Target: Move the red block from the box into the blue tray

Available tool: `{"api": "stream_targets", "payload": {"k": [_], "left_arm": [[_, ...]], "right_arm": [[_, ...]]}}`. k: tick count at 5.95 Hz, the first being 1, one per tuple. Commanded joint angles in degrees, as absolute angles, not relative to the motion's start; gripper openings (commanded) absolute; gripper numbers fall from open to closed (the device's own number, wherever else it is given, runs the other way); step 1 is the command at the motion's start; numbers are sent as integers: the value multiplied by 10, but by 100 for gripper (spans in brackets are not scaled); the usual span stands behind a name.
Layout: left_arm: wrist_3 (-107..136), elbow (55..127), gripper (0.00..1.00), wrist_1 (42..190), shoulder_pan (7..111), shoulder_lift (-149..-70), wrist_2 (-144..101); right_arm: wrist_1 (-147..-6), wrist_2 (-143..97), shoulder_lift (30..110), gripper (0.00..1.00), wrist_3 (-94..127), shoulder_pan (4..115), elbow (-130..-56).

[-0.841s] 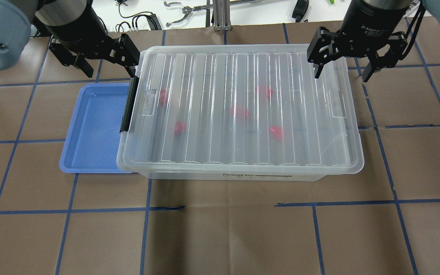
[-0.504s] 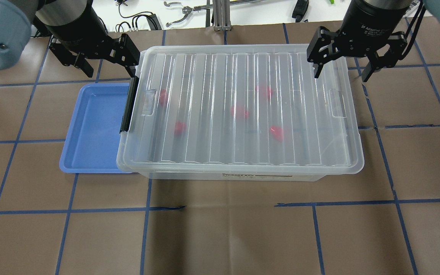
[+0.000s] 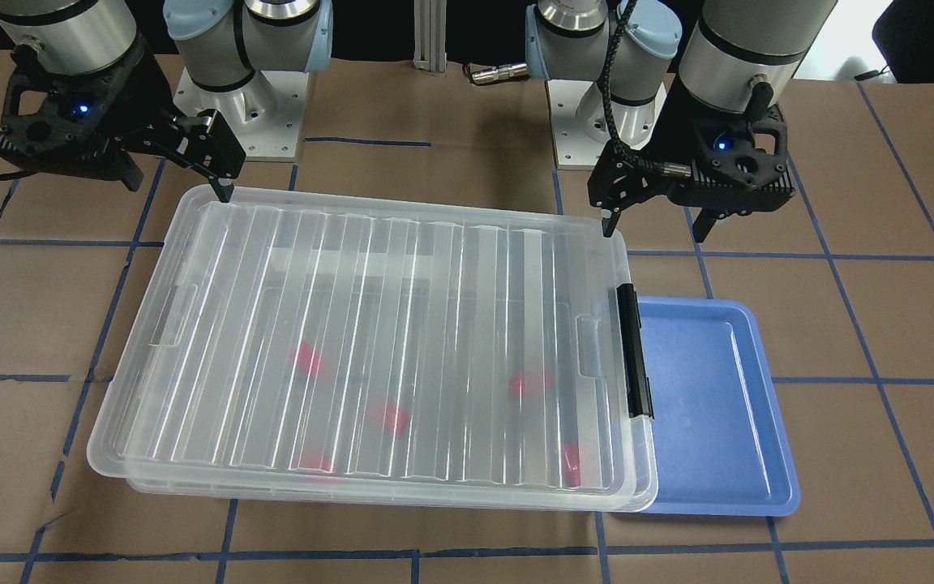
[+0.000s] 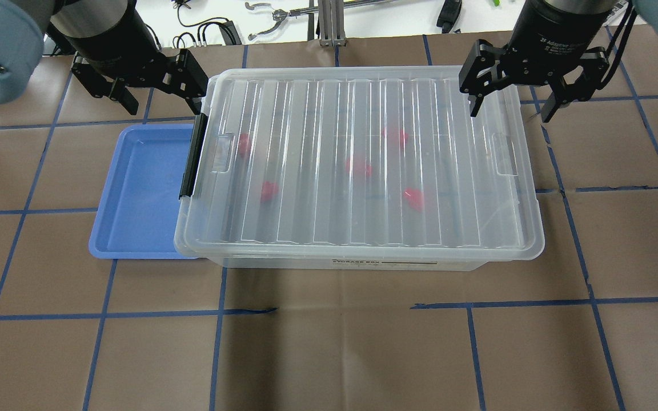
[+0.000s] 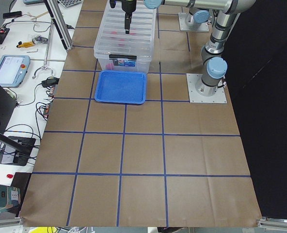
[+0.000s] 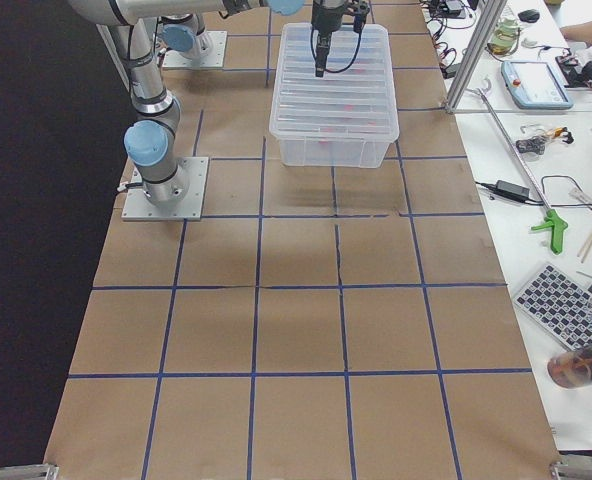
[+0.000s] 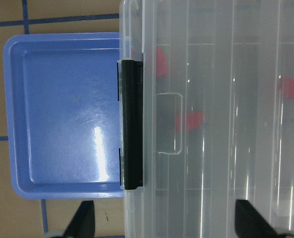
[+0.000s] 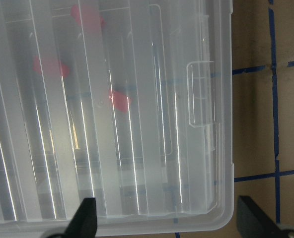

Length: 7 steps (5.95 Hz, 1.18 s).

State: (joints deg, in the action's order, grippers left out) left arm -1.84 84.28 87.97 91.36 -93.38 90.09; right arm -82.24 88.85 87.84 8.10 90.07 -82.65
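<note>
**Box** [image 4: 357, 114]: large, shallow, clear plastic, rectangular with rounded corners. It stands centre frame in the overhead view on the table [image 4: 329, 354], whose brown paper is gridded with blue tape.

**Lid** [image 4: 329, 228]: translucent, ribbed crosswise, lying on the box. A black latch bar [image 4: 192, 157] runs along its left short side.

**Contents:** five red blocks [image 4: 358, 167], small, bright and blurred through the lid, scattered over the box floor.

**Blue tray** [image 4: 135, 188]: shallow glossy plastic with a raised rim and rounded corners, just beside the latch side. Its right edge is tucked under the lid's overhang.

**Left gripper** [image 4: 164, 108]: black, fingers wide apart, upper left of frame, with one fingertip at the lid's corner above the latch.

**Right gripper** [image 4: 510, 114]: black, fingers wide apart, upper right, straddling the lid's edge.

**View notes:**
- Only the overhead view shows a label strip on the box's near wall.
- The left wrist view adds glare on the tray floor.
- The right wrist view shows a moulded clear tab with no black bar.
- The front view shows the base rim under the lid.
</note>
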Motion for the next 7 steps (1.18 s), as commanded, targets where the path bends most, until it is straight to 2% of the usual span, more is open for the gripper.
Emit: {"api": "stream_targets", "payload": {"k": [1, 3, 7], "left_arm": [[-18, 844, 98, 880, 913, -934, 901], [-18, 844, 98, 880, 913, -933, 901], [-18, 844, 98, 880, 913, -932, 901]], "right_arm": [[-824, 893, 874, 100, 70, 895, -827], [-832, 892, 867, 100, 4, 856, -835], [-970, 892, 861, 100, -82, 778, -959]]}}
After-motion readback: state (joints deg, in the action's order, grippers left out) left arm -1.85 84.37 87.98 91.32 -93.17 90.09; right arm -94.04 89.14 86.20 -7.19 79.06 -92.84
